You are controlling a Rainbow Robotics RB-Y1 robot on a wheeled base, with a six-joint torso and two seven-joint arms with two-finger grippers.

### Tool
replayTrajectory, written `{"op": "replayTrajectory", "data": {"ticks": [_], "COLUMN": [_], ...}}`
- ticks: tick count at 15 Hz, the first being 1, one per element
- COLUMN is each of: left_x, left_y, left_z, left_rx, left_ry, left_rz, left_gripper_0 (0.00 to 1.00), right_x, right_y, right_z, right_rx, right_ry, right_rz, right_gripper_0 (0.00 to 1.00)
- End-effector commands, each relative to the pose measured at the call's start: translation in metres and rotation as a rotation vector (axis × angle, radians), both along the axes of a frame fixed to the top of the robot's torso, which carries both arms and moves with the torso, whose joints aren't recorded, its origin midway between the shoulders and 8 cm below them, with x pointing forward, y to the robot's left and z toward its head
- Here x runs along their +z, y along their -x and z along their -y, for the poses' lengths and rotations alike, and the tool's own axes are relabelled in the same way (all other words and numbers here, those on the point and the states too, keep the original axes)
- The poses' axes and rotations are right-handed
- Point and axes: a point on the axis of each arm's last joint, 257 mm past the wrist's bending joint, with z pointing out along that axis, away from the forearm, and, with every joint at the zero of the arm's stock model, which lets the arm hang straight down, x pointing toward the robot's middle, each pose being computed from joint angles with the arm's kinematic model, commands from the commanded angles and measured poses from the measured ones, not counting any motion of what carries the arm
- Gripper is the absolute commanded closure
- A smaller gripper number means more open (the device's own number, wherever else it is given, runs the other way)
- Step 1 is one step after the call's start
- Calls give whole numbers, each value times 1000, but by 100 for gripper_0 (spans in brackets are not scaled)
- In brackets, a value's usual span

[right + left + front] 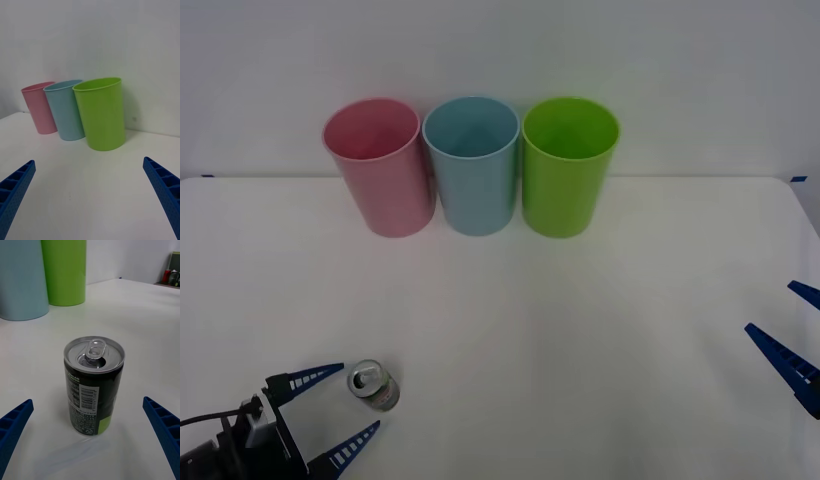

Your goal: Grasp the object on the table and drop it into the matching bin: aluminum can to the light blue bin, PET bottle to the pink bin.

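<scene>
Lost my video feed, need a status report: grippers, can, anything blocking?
Left gripper open, fingertips just short of the aluminum can, no contact. Can upright on table. Right gripper open, idle at right edge. Path to light blue bin unobstructed.

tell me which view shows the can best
The left wrist view: the can stands upright and close in front of the open left gripper fingers, with its pull-tab top and barcode label plain. The front view shows it small, near the table's front left edge. The right wrist view looks at the bins instead.

The small dark can (93, 384) has a shiny silver metal top; the tall pink (378, 165), light blue (473, 165) and lime green (568, 165) bins look like smooth plastic
</scene>
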Motion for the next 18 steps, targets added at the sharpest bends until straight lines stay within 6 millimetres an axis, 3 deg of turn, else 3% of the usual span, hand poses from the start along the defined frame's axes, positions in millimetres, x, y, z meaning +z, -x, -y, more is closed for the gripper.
{"op": "replayTrajectory", "data": {"ticks": [1, 11, 18], "left_x": [-4, -14, -14], "left_y": [-7, -22, -23], "left_z": [4, 34, 36], "left_rx": [-12, -17, -20], "left_ry": [-10, -12, -17], "left_rz": [3, 9, 14], "left_gripper_0": [0, 0, 0], "right_x": [0, 0, 0], "right_y": [0, 0, 0], "right_z": [0, 0, 0], "right_rx": [0, 0, 0], "right_ry": [0, 0, 0], "right_rz": [0, 0, 0], "right_gripper_0": [0, 0, 0]}}
